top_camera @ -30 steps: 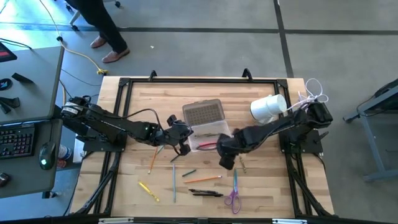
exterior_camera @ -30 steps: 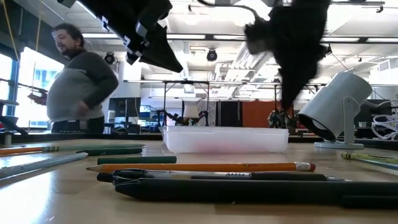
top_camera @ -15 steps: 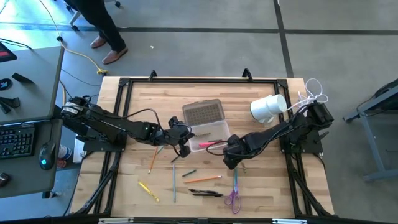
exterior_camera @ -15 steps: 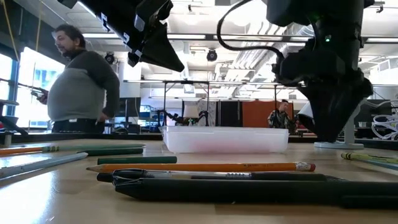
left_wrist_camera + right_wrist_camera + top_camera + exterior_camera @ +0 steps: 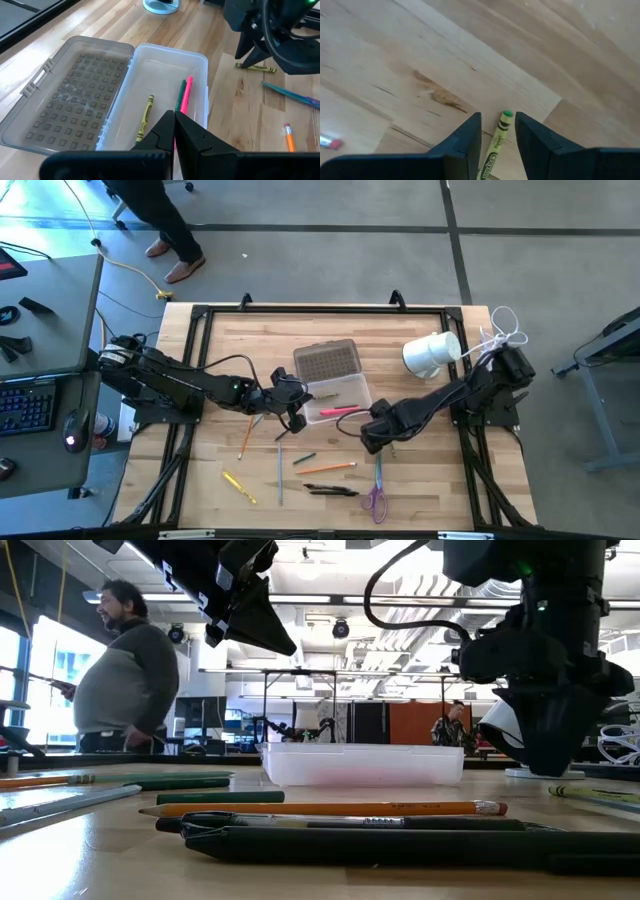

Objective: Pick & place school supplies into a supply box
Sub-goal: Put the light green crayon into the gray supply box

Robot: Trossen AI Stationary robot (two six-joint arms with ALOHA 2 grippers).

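Observation:
The supply box (image 5: pixel 200 65) stands open mid-table, its grey lid (image 5: pixel 75 100) laid back flat; inside lie a yellow crayon, a green pen and a pink pen (image 5: pixel 184 97). My left gripper (image 5: pixel 174 131) hovers shut and empty above the box's left end. My right gripper (image 5: pixel 497 132) points down, open, right of the box (image 5: pixel 340 395), its fingers standing on either side of a yellow-green crayon (image 5: pixel 501 127) that lies flat on the wood. More school supplies lie toward the near edge: an orange pencil (image 5: pixel 325 468), black pens (image 5: pixel 330 490) and purple scissors (image 5: pixel 376 492).
A white cylindrical object (image 5: pixel 432 352) and a white cable bundle (image 5: pixel 505 325) sit at the far right of the table. A yellow pencil (image 5: pixel 238 485) and other pencils lie at the near left. A person (image 5: pixel 130 680) stands in the room beyond the table.
My right gripper has moved away from the box toward the table's right and near edge, has gone down close to the wood and has rolled about its pointing line. It now straddles the crayon. My left gripper has kept still.

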